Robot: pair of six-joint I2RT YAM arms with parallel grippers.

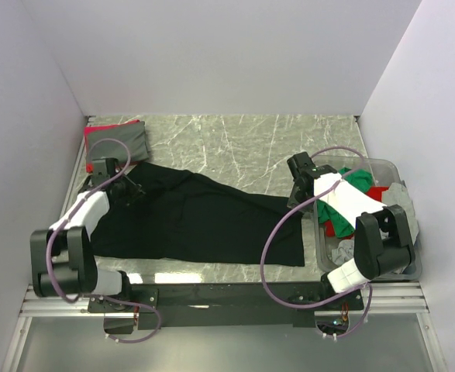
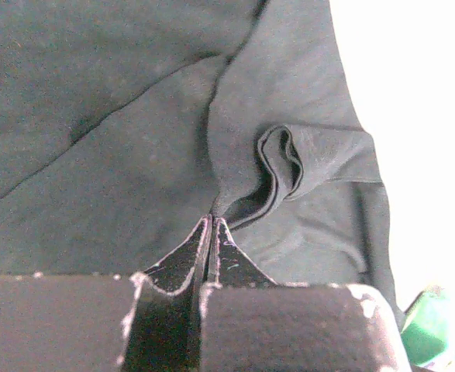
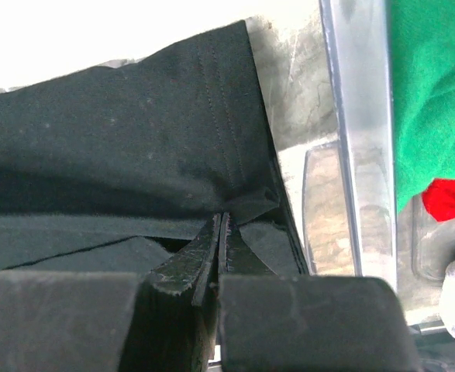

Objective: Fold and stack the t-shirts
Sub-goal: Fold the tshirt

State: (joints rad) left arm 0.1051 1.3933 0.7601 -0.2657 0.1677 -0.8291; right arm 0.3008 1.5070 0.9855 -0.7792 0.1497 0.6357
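A large black t-shirt [image 1: 196,221] lies spread across the marble table. My left gripper [image 1: 128,188] is shut on a bunched fold of the black t-shirt [image 2: 274,167] at its far left corner. My right gripper [image 1: 295,194] is shut on the black t-shirt [image 3: 149,139] at its right edge, beside the bin. A folded grey t-shirt [image 1: 118,143] lies on a red one [image 1: 97,127] at the back left. Green [image 1: 360,180], red [image 1: 337,226] and grey [image 1: 401,198] t-shirts lie crumpled in the bin.
A clear grey plastic bin [image 1: 367,267] stands at the right, its wall [image 3: 359,139] close beside my right gripper. White walls enclose the table on three sides. Bare marble [image 1: 250,147] shows behind the black t-shirt.
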